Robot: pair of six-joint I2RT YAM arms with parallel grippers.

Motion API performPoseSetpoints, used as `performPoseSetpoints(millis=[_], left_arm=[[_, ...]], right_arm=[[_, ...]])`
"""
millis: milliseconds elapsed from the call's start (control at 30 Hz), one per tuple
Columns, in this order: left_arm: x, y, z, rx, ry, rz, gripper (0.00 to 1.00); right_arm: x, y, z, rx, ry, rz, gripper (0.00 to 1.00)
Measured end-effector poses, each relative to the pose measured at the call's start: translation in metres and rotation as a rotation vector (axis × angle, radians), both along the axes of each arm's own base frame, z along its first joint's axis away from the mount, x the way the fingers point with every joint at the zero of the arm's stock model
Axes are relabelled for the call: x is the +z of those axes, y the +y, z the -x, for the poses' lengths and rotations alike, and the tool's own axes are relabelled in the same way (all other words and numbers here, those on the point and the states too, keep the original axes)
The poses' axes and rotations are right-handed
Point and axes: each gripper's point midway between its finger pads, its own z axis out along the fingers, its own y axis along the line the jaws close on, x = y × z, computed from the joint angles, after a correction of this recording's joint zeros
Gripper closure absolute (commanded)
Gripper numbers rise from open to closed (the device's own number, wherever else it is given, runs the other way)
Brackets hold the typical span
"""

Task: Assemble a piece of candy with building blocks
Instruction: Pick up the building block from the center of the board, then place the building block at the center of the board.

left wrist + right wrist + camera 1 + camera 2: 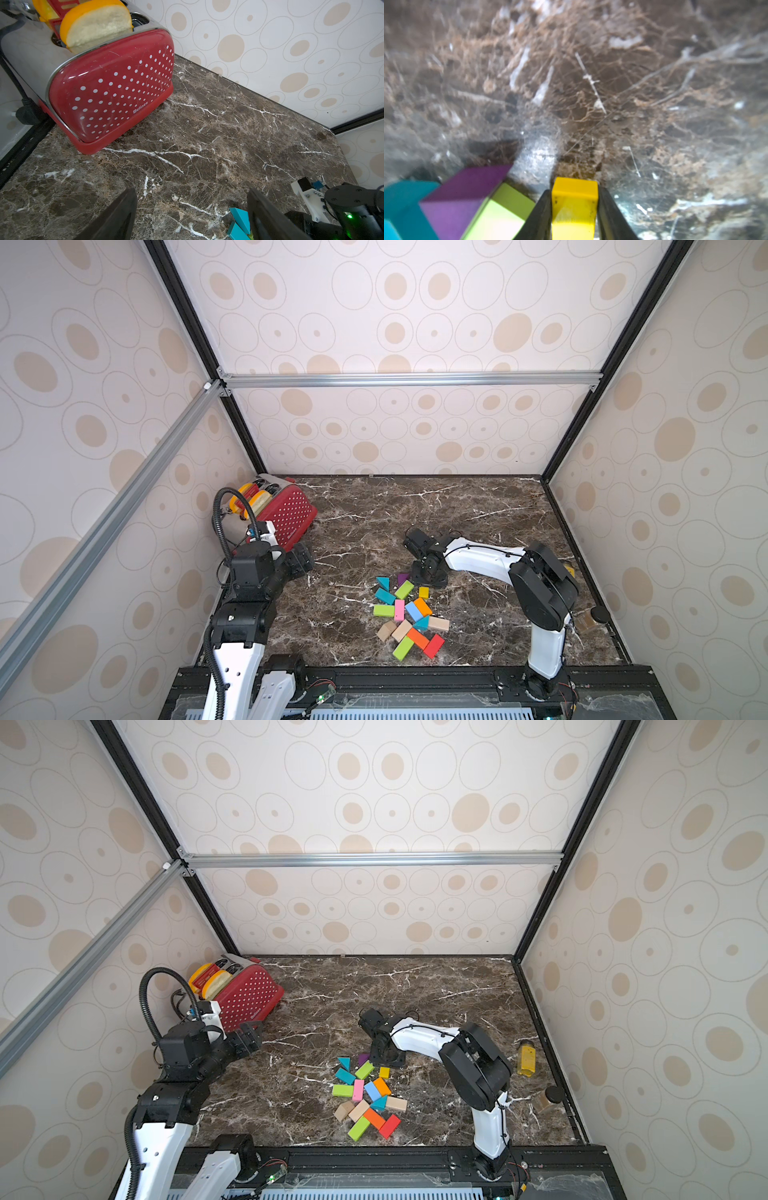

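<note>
Right end effector (574, 216) clamps one yellow block (574, 205); three green blocks (404, 590).

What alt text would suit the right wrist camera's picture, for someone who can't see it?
Close-up from the right arm's wrist: two dark jaws shut on a small yellow block just above a blurred brown marble table. Beside it lie a purple wedge, a green block and a teal block, bunched together.
</note>
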Motion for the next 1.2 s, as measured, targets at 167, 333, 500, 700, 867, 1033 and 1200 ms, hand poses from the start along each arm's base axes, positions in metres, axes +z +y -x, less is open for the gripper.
performPoseSetpoints(millis=[167,333,500,700,867,1033,1200], left_arm=[[0.000,0.000,0.000,0.000,0.000,0.000,0.16],[-0.001,0.000,0.000,0.000,0.001,0.000,0.17],[-0.001,0.000,0.000,0.000,0.002,0.000,0.17],[-0.002,0.000,-0.001,-0.002,0.006,0.001,0.17],[-0.003,-0.001,-0.001,-0.004,0.011,0.002,0.17],[-0.004,-0.001,-0.002,-0.005,0.015,0.003,0.17],[-0.006,-0.001,-0.002,-0.007,0.021,0.004,0.17]], right_arm=[[0.001,-0.008,-0.001,0.076,-0.014,0.048,0.68],[0.005,-0.008,-0.026,0.287,-0.041,0.081,0.68],[0.014,-0.021,-0.071,0.557,-0.124,0.143,0.68],[0.019,-0.026,-0.091,0.939,-0.207,0.210,0.70],[0.035,-0.007,-0.107,1.161,-0.265,0.170,0.68],[0.040,0.000,-0.118,1.319,-0.288,0.165,0.69],[0.024,0.003,-0.119,1.436,-0.237,0.158,0.69]])
